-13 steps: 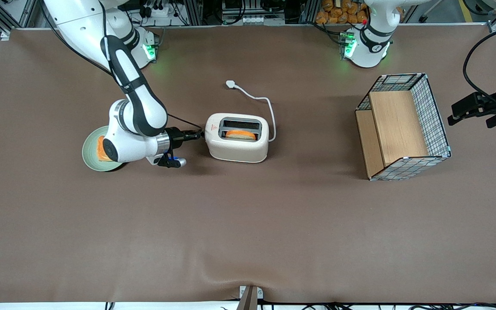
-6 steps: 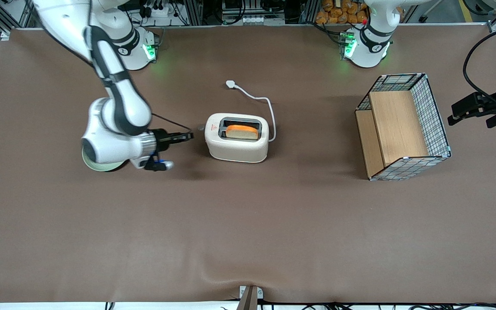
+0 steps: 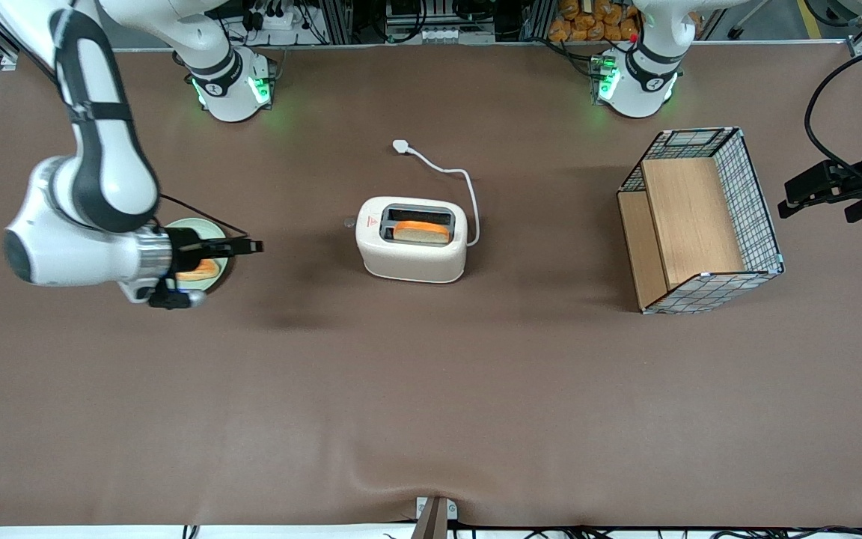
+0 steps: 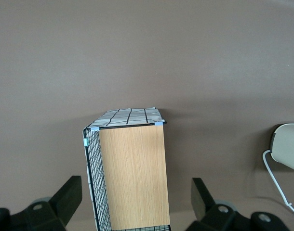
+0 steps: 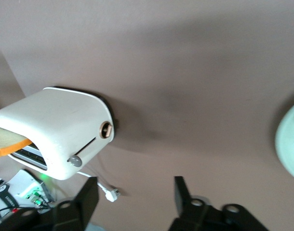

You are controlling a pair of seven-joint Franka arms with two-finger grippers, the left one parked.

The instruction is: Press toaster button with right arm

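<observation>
Your toaster (image 3: 411,250) sat near the middle of the brown table (image 3: 431,389), cream-white and upright, with a slice of toast (image 3: 421,231) standing up out of the slot nearer the front camera. The red triangle mark (image 3: 373,221) showed on its top at the end toward the working arm. In the right wrist view the toaster (image 5: 55,130) turned that short end to you: the toaster button (image 5: 75,160) jutted out as a small grey knob at one end of a thin slot, with a round brownish dial (image 5: 106,130) beside it on the same face. The white cord (image 3: 455,185) ran from the toaster away from the front camera to the plug (image 3: 400,146), which lay flat on the table.

Your gripper (image 3: 250,245) hung well apart from the toaster, toward the working arm's end of the table, touching nothing. Its fingers (image 5: 86,202) stood spread with bare table between them, holding nothing. The right arm (image 3: 94,180) reached well above the table, its wrist above a pale green plate (image 3: 199,226) that carried an orange-crusted slice of bread (image 3: 203,270).

Toward the parked arm's end, the wire-and-wood basket (image 3: 700,221) lay on its side, well clear of the toaster.
</observation>
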